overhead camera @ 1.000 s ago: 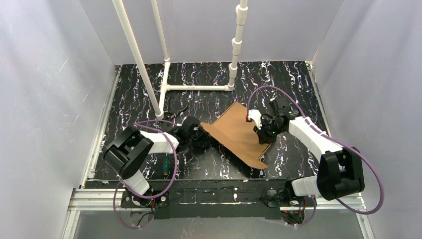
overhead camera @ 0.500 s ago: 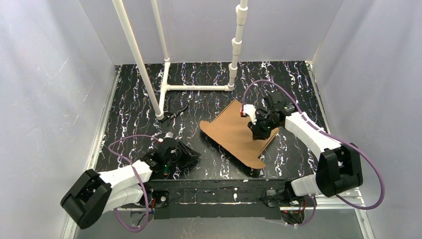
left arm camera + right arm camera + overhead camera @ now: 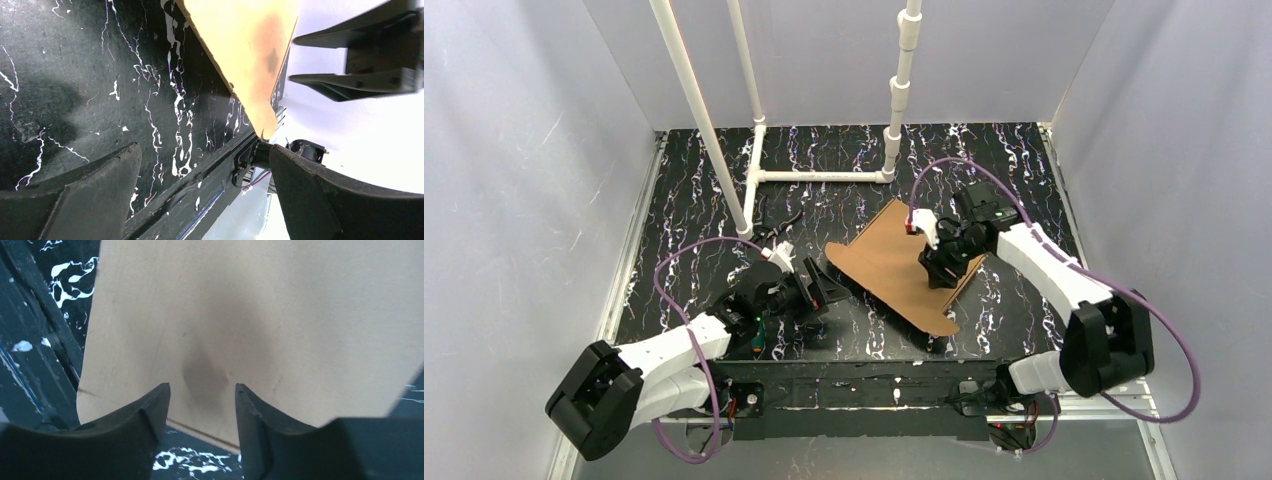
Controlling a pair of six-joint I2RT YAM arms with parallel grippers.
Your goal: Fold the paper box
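Observation:
The paper box (image 3: 894, 262) is a flat brown cardboard piece lying on the black marbled table, mid-right. My right gripper (image 3: 938, 270) hovers over its right part, jaws partly open with nothing between them. In the right wrist view the cardboard (image 3: 260, 310) fills the space beyond the right gripper (image 3: 202, 390), its near edge just under the fingertips. My left gripper (image 3: 821, 288) stands wide open just left of the box's left corner, apart from it. In the left wrist view the box's corner (image 3: 250, 55) shows ahead of the empty left gripper (image 3: 205, 155).
A white pipe frame (image 3: 754, 176) rises at the back left and centre. A small black tool (image 3: 774, 228) lies near its foot. A green-handled tool (image 3: 756, 336) lies by the left arm. Grey walls close in both sides; a metal rail (image 3: 864, 392) runs along the near edge.
The left gripper left the box's left corner, drew back to the near edge, then came forward again and opened wide. The right gripper opened over the box and shifted slightly back.

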